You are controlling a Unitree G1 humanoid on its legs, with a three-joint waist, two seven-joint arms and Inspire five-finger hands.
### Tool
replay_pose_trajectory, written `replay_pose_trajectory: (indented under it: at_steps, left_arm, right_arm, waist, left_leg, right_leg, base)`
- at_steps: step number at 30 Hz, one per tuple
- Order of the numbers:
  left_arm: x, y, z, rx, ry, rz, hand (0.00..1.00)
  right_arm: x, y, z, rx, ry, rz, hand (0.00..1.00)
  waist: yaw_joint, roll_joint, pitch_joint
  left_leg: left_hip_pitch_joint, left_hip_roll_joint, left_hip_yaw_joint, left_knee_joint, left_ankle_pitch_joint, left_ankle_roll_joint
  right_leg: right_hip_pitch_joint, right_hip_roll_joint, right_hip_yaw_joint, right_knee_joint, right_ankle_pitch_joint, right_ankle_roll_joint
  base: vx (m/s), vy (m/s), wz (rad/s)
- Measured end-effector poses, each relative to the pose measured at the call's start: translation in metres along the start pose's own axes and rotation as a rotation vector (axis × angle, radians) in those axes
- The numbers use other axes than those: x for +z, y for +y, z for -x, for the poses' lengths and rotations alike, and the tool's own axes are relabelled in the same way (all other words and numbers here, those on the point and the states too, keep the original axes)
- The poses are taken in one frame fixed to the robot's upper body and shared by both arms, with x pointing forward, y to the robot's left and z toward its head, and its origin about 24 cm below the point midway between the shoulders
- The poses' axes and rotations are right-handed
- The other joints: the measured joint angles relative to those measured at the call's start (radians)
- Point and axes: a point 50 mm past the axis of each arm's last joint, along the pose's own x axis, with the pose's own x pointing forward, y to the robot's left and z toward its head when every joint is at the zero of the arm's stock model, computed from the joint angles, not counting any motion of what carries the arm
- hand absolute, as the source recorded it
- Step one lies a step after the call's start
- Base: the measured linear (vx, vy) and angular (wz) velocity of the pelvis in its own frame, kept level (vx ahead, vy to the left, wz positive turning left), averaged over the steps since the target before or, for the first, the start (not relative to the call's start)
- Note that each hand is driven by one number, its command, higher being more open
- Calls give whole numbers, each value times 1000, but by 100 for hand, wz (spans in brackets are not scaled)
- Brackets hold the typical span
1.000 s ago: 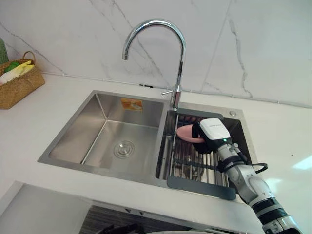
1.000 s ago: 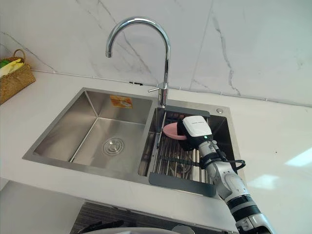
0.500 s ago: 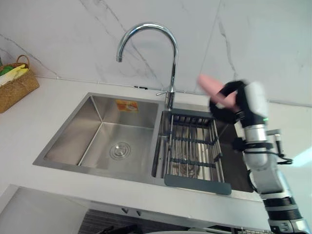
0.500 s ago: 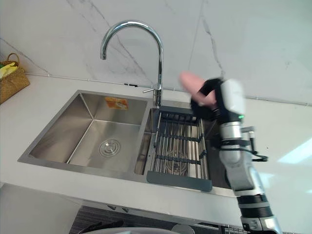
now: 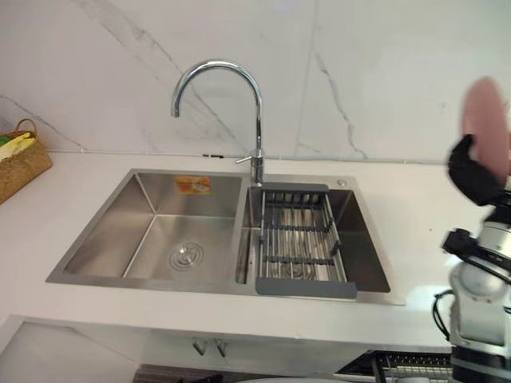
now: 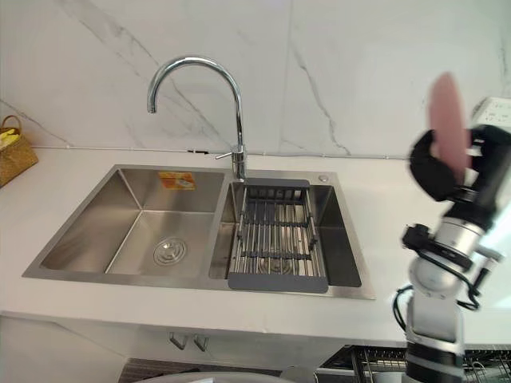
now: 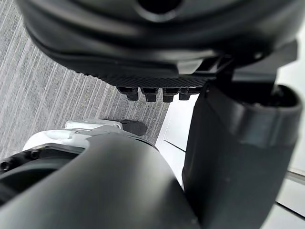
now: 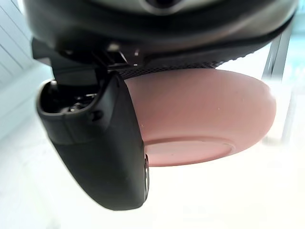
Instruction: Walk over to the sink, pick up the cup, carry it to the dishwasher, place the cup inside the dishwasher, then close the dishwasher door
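Cup (image 6: 445, 112) pink, clamped in curled fingers of right hand (image 6: 435, 171), raised right of sink (image 6: 200, 285) above counter (image 6: 383, 207). Carry step: wants firm grip, steady wrist, slow turn toward wire rack (image 5: 391, 364) below, likely dishwasher.

- We see a sink (image 5: 152, 231) of brushed, matt steel and a tap (image 5: 258, 112) of polished chrome.
- The rack (image 5: 307, 287) has metal bars in grey plastic.
- The cup (image 8: 200, 114) looks smooth, matt pink.
- The right robot hand (image 8: 95, 143) is dark matt plastic.
- The worktop (image 5: 415, 239) is smooth white.
- The basket (image 5: 20, 163) is rough and woven.
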Motion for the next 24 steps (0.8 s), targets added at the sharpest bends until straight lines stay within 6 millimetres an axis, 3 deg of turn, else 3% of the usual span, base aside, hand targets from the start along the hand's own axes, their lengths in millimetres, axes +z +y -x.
replay_pose_trajectory:
  at_steps: [3, 6, 7, 8, 10, 11, 12, 13, 14, 16, 17, 18, 19, 20, 24]
  left_arm:
    - [-2, 2, 0, 20, 16, 7, 100]
    - [-4, 5, 1, 28, 34, 27, 100]
    - [-2, 8, 2, 35, 36, 35, 100]
    - [-7, 13, 2, 62, 70, 62, 100]
    - [-10, 17, 3, 77, 98, 85, 100]
    - [-10, 18, 3, 79, 103, 99, 100]
    - [-13, 19, 4, 81, 111, 119, 100]
    - [-11, 19, 4, 79, 102, 128, 100]
    - [-5, 19, 4, 82, 66, 122, 100]
    - [-3, 19, 5, 94, 44, 139, 100]
    - [1, 19, 5, 90, 28, 145, 100]
    - [7, 16, 5, 79, 7, 151, 100]
    - [13, 9, 3, 58, -13, 163, 100]
    - [16, 6, 3, 44, -24, 167, 100]
    - [10, 1, 4, 36, -21, 173, 100]
  right_arm:
    - [-10, -13, 5, -36, 55, 52, 0]
    - [-24, -22, 21, -52, 137, 88, 0]
    - [-30, -27, 32, -60, 178, 108, 0]
    - [-37, -33, 43, -71, 219, 136, 0]
    - [-47, -47, 58, -121, 287, 183, 0]
    - [-52, -50, 64, -150, 322, 189, 0]
    - [-55, -50, 68, -161, 342, 191, 0]
    - [-57, -50, 72, -173, 351, 205, 0]
    - [-59, -47, 75, -171, 352, 232, 0]
    - [-60, -30, 76, -110, 333, 233, 0]
    - [-58, -21, 75, -80, 322, 220, 0]
    - [-56, 2, 77, 4, 308, 190, 0]
    - [-58, 23, 83, 91, 311, 178, 0]
    - [-61, 34, 94, 157, 337, 183, 0]
    - [-77, 27, 117, 221, 415, 274, 0]
  waist:
    - [-5, -5, -1]
    - [-19, -10, -4]
    - [-28, -25, -9]
    - [-50, -36, -11]
    - [-78, -35, -8]
    - [-78, -34, -8]
    - [-62, -16, -16]
    - [-52, -5, -7]
    - [-49, -11, -2]
    - [-29, -25, -11]
    - [-17, -43, -15]
    - [3, -50, -17]
    - [24, -27, -17]
    - [37, -28, -8]
    - [37, -11, 4]
  left_leg:
    - [21, 18, 92, 0, -19, -8]
    - [37, 49, 212, 6, -44, -17]
    - [37, 52, 255, 7, -49, -9]
    - [37, 55, 281, 7, -55, -8]
    - [34, 65, 291, 9, -62, -7]
    - [32, 73, 318, 10, -61, -2]
    - [22, 95, 349, 9, -63, 6]
    - [8, 108, 378, 24, -62, 10]
    - [-7, 119, 387, 50, -63, 10]
    - [-28, 122, 424, 83, -67, 6]
    - [-42, 125, 447, 104, -72, 2]
    - [-82, 143, 491, 140, -81, -15]
    - [-103, 186, 536, 162, -81, -20]
    - [-112, 206, 553, 168, -76, -28]
    - [-104, 201, 552, 145, -56, -39]
  right_leg:
    - [-15, -21, -78, -4, 2, -17]
    - [-27, -57, -256, 2, 16, -104]
    - [-47, -76, -302, 25, 54, -149]
    - [-64, -83, -311, 55, 94, -110]
    - [-90, -75, -295, 81, 126, -79]
    - [-96, -45, -263, 34, 163, -34]
    - [-82, -10, -236, -31, 187, -19]
    - [-98, -20, -229, 65, 101, -59]
    - [-95, -62, -238, 312, -52, -88]
    - [-35, -82, -256, 317, -105, -64]
    - [-31, -66, -252, 254, -109, -46]
    - [-17, 3, -246, 90, -92, -28]
    - [17, 79, -213, -89, -8, -23]
    - [50, 124, -201, -206, 47, -43]
    - [66, 143, -200, -249, 71, -48]
  base:
    - [49, 77, -105]
    - [87, 94, -130]
    - [114, 26, -104]
    - [114, 26, -83]
    - [53, 6, -43]
    - [18, 35, -62]
    - [-20, 31, -75]
    - [-28, -18, -58]
    - [-24, -48, -40]
    - [-21, -73, -59]
    - [-84, -128, -116]
    - [-117, -171, -134]
    - [-193, -218, -134]
    - [-161, -172, -80]
    - [-105, -29, -7]
